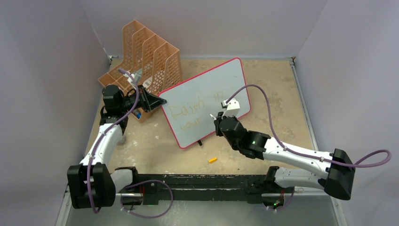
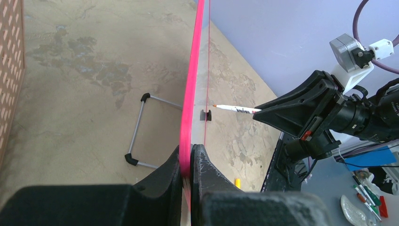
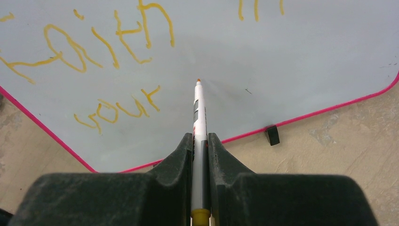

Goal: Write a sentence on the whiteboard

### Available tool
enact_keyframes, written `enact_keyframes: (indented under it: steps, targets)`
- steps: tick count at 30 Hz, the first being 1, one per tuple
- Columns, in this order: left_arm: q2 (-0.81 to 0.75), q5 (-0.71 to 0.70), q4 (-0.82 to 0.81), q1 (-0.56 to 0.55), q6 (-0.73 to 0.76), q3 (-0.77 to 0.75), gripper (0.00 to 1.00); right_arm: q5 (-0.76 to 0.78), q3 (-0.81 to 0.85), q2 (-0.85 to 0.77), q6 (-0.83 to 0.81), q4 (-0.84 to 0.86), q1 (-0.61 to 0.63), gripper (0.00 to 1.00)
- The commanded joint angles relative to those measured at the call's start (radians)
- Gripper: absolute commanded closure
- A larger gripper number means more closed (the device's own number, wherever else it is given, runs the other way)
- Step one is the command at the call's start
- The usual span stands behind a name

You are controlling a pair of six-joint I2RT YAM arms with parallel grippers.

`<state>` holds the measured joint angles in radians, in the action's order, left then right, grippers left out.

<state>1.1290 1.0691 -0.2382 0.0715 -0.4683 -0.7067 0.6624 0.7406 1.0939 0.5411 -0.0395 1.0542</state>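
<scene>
**Board:** whiteboard (image 1: 221, 84) stands on edge on the bench, face toward the R arm. L claw (image 2: 189, 155) is closed tight on its pink frame at the L edge and steadies it.

**Tool:** R claw (image 3: 200, 141) is closed on a marker (image 3: 200, 113), with the barrel clamped between both fingers and the orange nib forward.

**Key relation:** marker long axis runs straight out from the claw, approx. square-on to the board face. Nib sits just R of "your" in the lower line, below the gap between "Faith" and "in". Contact vs. hairline gap: cannot tell. Bare board lies to the R of the nib, toward the black foot (image 3: 272, 135).

**Writing:** sentence (image 1: 190, 113) reads "Faith in / your" so far, so judged incomplete. Next word prob. goes R along line 2. The R arm is the one placed for it.

**Containers:** orange file rack (image 1: 150, 56) is behind the L arm, contents not made out.

**Loose item:** orange cap (image 1: 212, 160) lies on the bench, apart from the board.
</scene>
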Motion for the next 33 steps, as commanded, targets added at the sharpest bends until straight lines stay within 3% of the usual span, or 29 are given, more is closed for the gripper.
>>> enact_keyframes:
  steps: [1,33]
  targets:
    - [0.006,-0.022,-0.024,0.007,0.087,-0.031,1.0,0.005,-0.002,0.0,-0.006,0.035,-0.005,1.0]
    - [0.009,-0.017,-0.026,0.007,0.086,-0.031,1.0,-0.01,0.004,0.035,-0.024,0.09,-0.013,1.0]
